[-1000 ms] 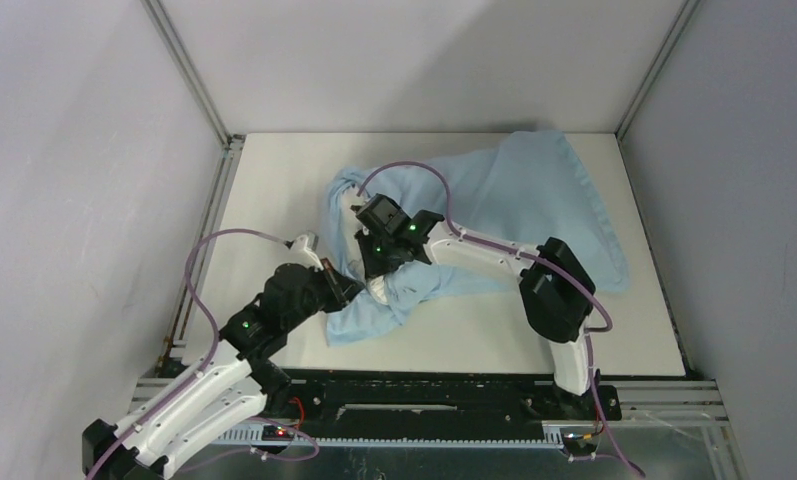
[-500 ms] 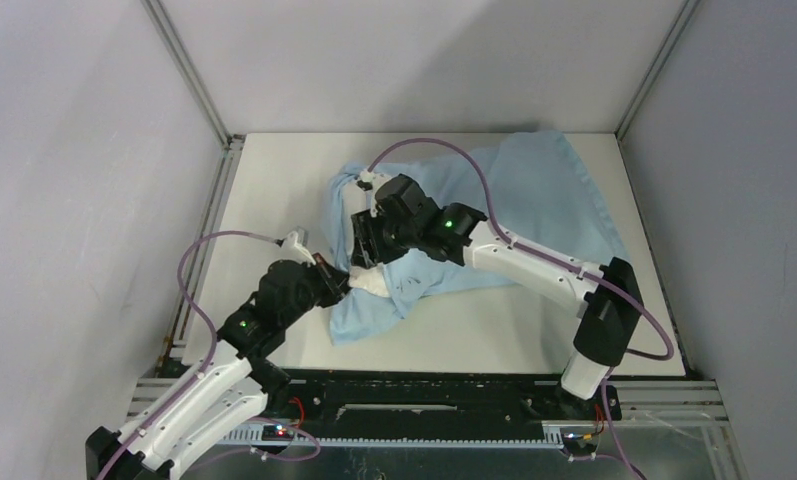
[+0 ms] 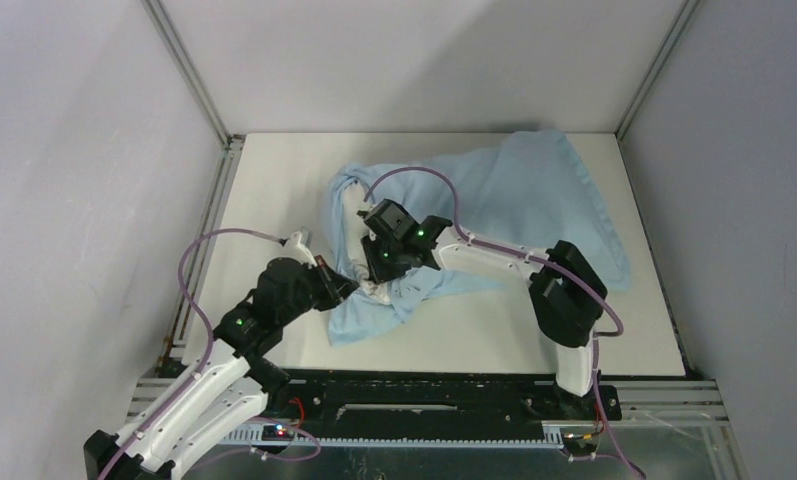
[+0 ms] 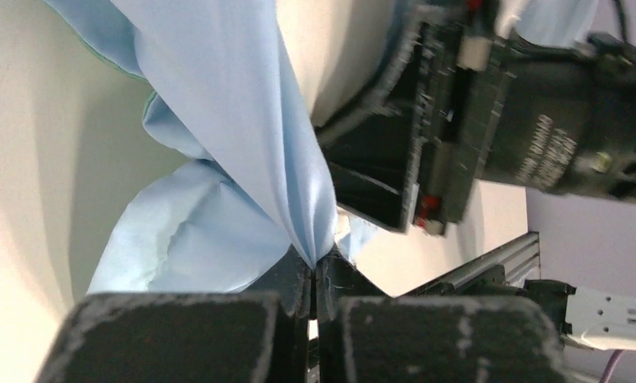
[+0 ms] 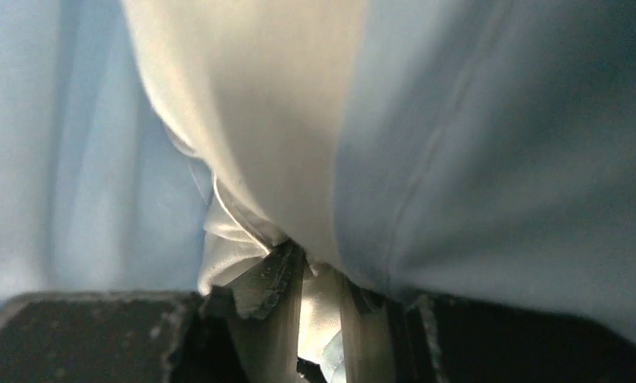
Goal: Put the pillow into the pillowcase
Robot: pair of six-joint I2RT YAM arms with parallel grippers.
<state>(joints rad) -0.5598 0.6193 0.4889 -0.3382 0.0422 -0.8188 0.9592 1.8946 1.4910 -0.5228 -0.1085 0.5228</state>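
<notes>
The light blue pillowcase (image 3: 534, 195) lies spread across the middle and back right of the table. The white pillow (image 3: 377, 290) shows as a long strip running back to front along the case's left part; most of it is hidden in the cloth. My left gripper (image 3: 346, 288) is shut on a fold of the pillowcase edge (image 4: 298, 183). My right gripper (image 3: 374, 272) is at the mouth, shut on a bunch of white pillow fabric (image 5: 250, 136), with blue cloth (image 5: 498, 159) draped beside it.
The white table (image 3: 274, 190) is bare at the left and along the front (image 3: 474, 345). Grey walls and metal frame posts (image 3: 189, 70) enclose it. The right arm's purple cable (image 3: 414, 172) loops over the pillowcase.
The right arm pushed forward toward the back left, then pulled back and its elbow folded again. The left gripper kept its hold on the case edge, barely moving.
</notes>
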